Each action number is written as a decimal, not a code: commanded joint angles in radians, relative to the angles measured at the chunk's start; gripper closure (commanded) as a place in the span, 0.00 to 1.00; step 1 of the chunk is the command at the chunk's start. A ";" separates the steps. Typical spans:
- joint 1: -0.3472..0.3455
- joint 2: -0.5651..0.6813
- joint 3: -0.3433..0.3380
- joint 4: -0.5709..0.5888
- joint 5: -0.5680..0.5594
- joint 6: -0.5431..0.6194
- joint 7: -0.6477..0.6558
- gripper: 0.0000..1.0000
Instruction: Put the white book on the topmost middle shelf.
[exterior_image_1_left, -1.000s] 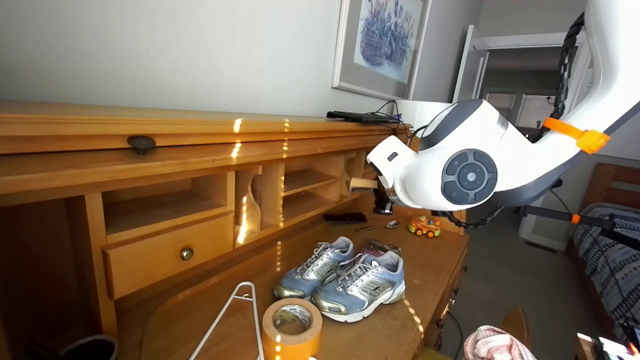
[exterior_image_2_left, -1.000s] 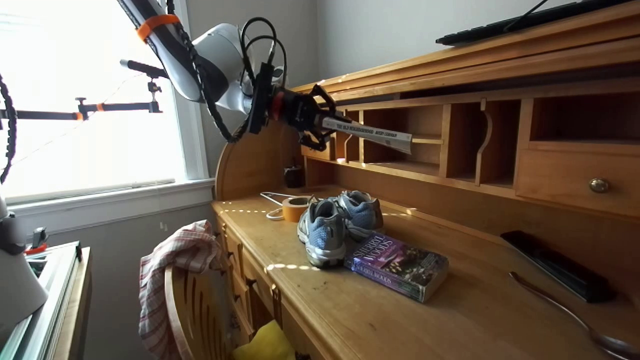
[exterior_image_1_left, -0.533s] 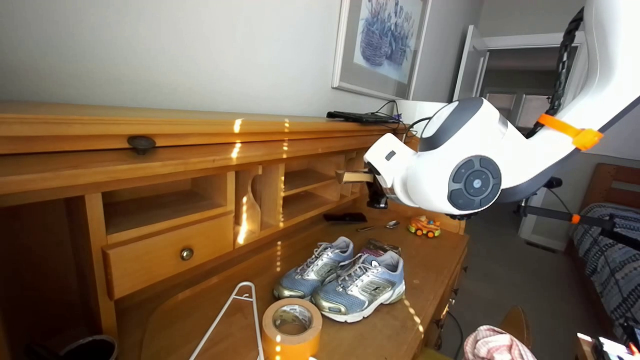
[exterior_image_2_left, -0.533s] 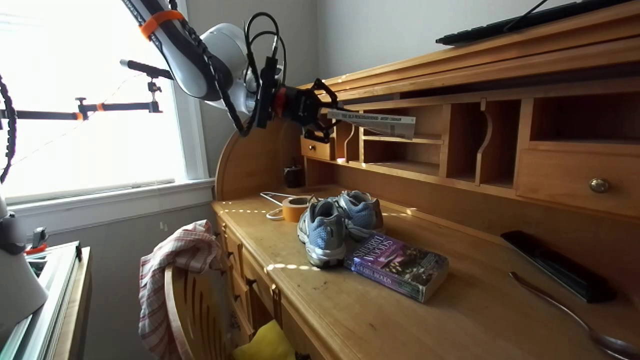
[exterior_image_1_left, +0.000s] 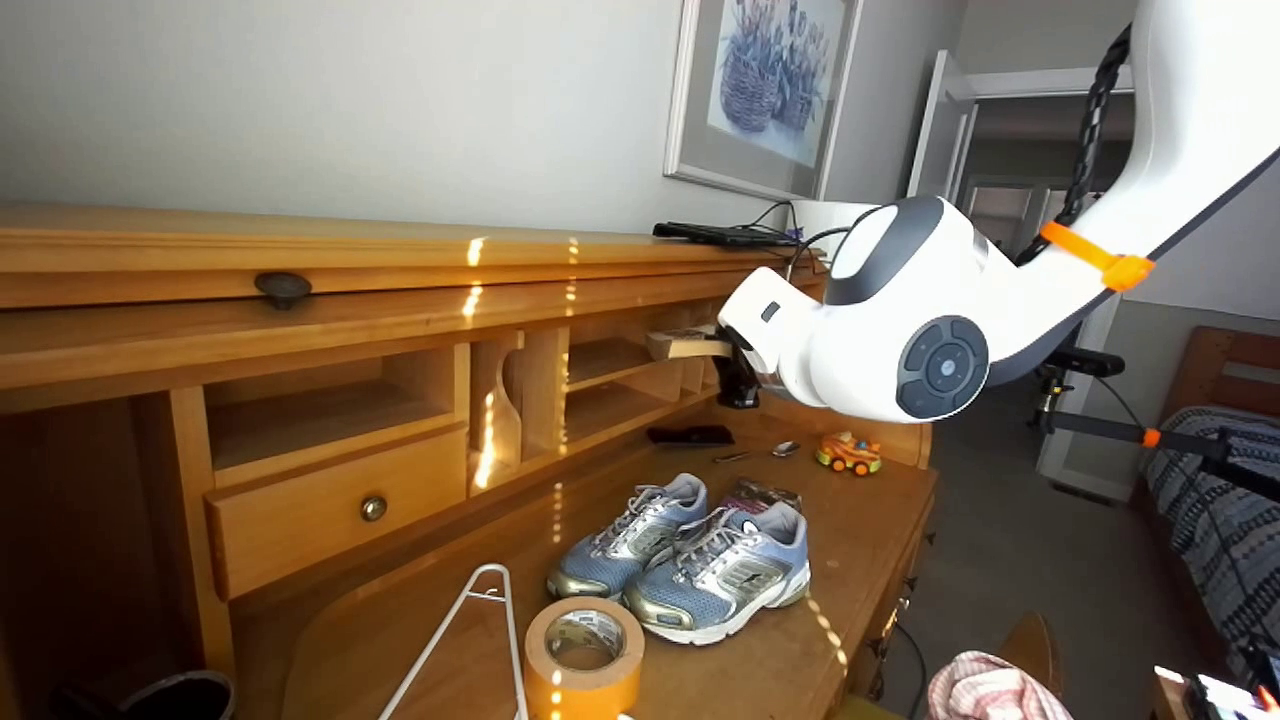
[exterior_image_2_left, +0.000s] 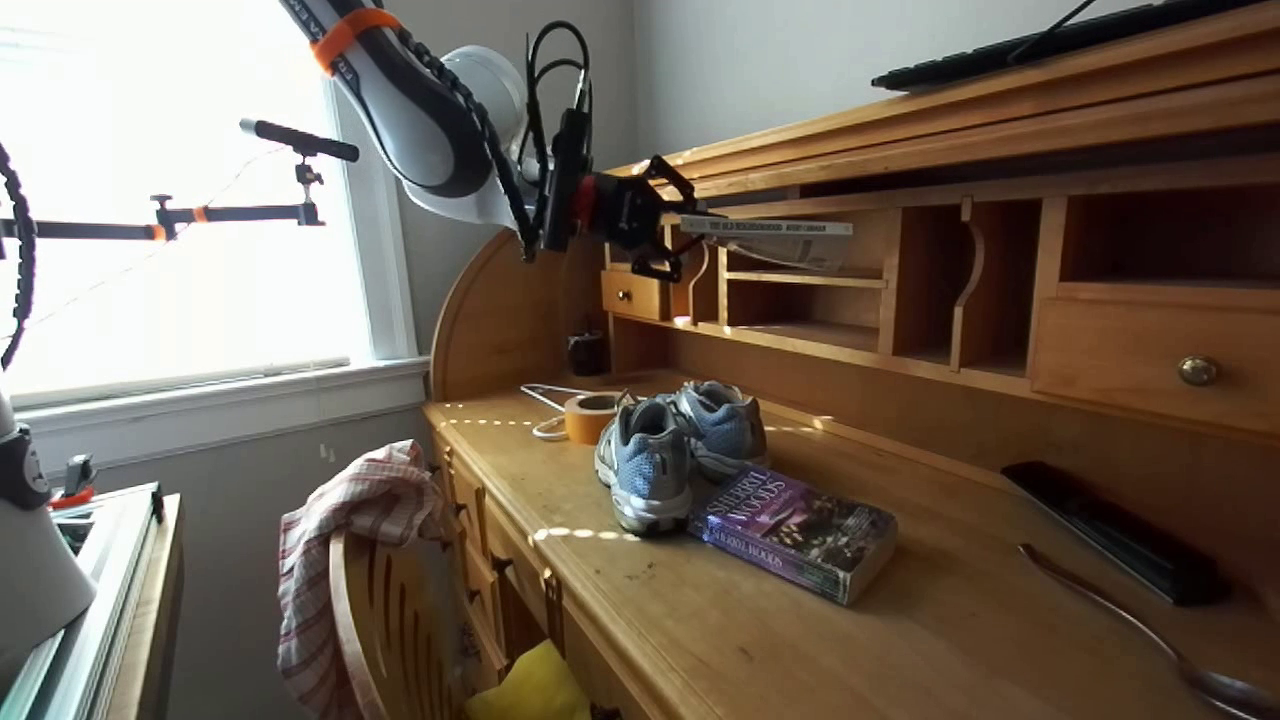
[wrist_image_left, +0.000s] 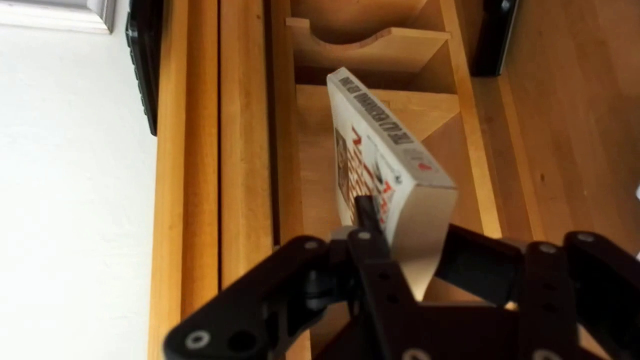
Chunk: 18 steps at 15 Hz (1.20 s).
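Observation:
My gripper (wrist_image_left: 407, 222) is shut on the white book (wrist_image_left: 382, 127), with one finger against its printed cover and the other on the far side. The pages and spine face the wrist camera. In an exterior view the white book (exterior_image_2_left: 785, 228) sticks out nearly level from the gripper (exterior_image_2_left: 695, 228), in front of the upper part of the middle compartment. The topmost middle shelf (exterior_image_2_left: 765, 277) is a thin board a little below it there. Another exterior view shows the white book (exterior_image_1_left: 675, 345) in line with that compartment's opening; whether its tip is inside I cannot tell.
Upright dividers (exterior_image_2_left: 890, 280) flank the compartment, and the desk's top ledge (exterior_image_2_left: 760, 180) runs above. Below lie sneakers (exterior_image_2_left: 650, 465), a purple paperback (exterior_image_2_left: 800, 535), a tape roll (exterior_image_1_left: 585, 650), a hanger (exterior_image_1_left: 450, 625), a black case (exterior_image_2_left: 1115, 530) and a spoon (exterior_image_2_left: 1100, 605).
The arm has carried the book closer to the cubbies. The book has swung from drooping at its free end to nearly level. The grip on it looks the same.

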 joint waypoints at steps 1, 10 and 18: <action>-0.029 0.045 -0.013 0.066 -0.110 0.111 0.052 0.94; -0.075 0.148 -0.001 0.215 -0.298 0.228 0.217 0.94; -0.112 0.241 0.020 0.321 -0.290 0.277 0.228 0.94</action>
